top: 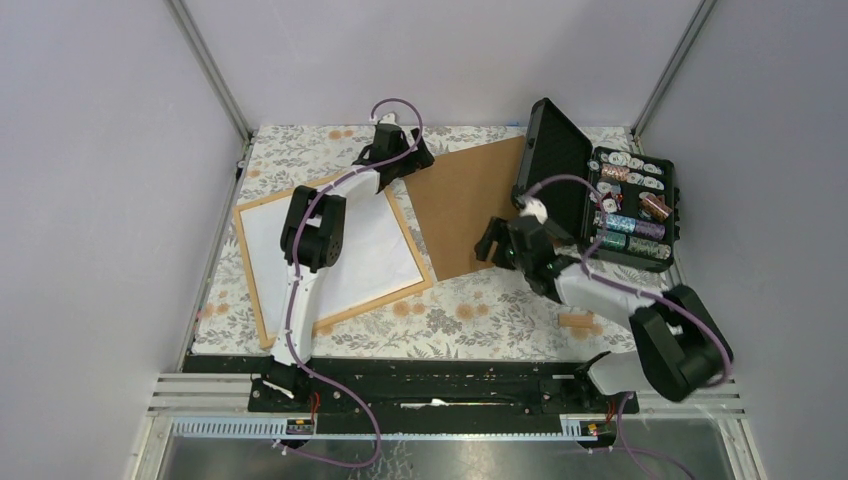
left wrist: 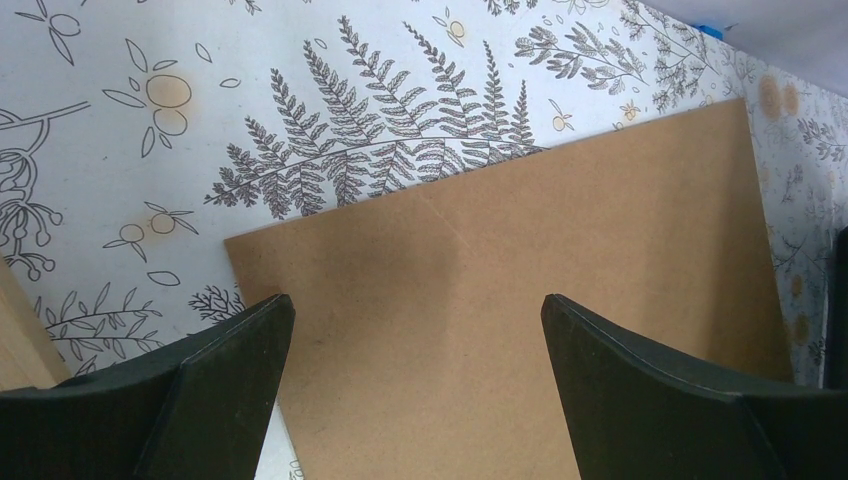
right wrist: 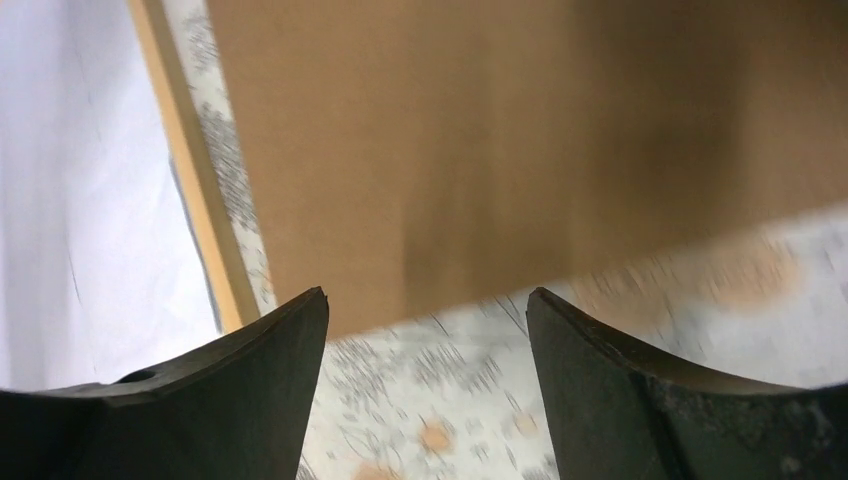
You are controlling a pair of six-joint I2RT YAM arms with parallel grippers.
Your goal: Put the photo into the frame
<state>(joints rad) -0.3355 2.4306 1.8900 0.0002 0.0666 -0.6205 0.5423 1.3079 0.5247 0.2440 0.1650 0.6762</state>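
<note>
The light-wood frame (top: pixel 254 268) lies flat at the left of the table with a white sheet (top: pixel 350 250) inside it. No sunset print shows in any view. The brown backing board (top: pixel 465 215) lies to the right of the frame. My left gripper (top: pixel 412 155) is open and empty over the board's far left corner (left wrist: pixel 420 260). My right gripper (top: pixel 492 243) is open and empty, low over the board's near edge (right wrist: pixel 480 150). The frame's rail (right wrist: pixel 195 170) and the white sheet (right wrist: pixel 80 180) show at the left of the right wrist view.
An open black hard case (top: pixel 600 195) holding several poker chips stands at the back right, close to my right arm. A small wooden piece (top: pixel 578 320) lies near the front right. The floral tablecloth (top: pixel 470 315) covers the table, and walls enclose it.
</note>
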